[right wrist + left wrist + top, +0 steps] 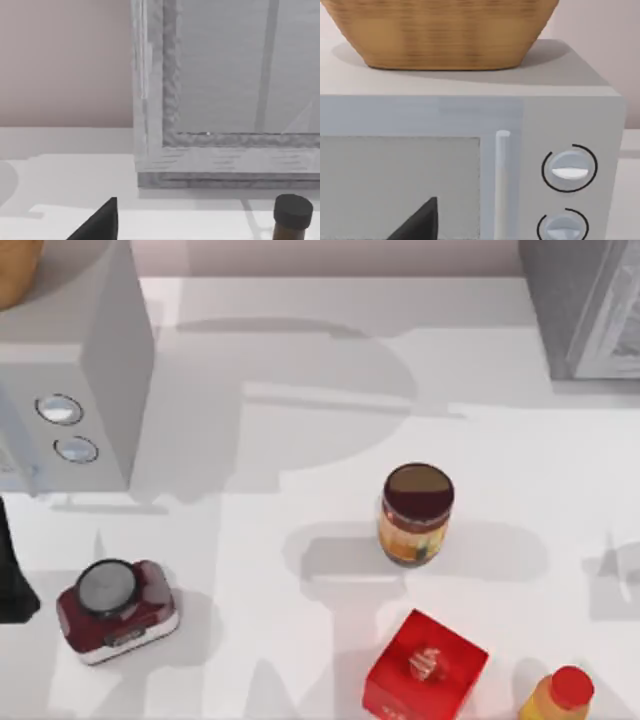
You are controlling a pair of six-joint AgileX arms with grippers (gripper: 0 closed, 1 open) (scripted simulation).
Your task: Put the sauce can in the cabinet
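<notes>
The sauce can (pixel 415 515) stands upright near the middle of the table, with a dark maroon top and an orange-yellow label. The cabinet (pixel 590 310) sits at the far right corner, dark gray and speckled; its paler framed front panel (pixel 235 75) faces the right wrist camera. A dark part of my left gripper (pixel 420 225) points at the microwave's door, and my left arm (pixel 10 575) shows at the table's left edge, well away from the can. A dark part of my right gripper (pixel 100 225) hangs above the table in front of the cabinet.
A pale gray microwave (pixel 90 380) with two silver knobs stands at the far left, a woven basket (pixel 440 30) on top. A maroon timer-like device (pixel 115 608) lies front left. A red box (pixel 425 668) and a yellow bottle (pixel 558 695) stand in front of the can. A dark-capped bottle (pixel 292 215) stands near the cabinet.
</notes>
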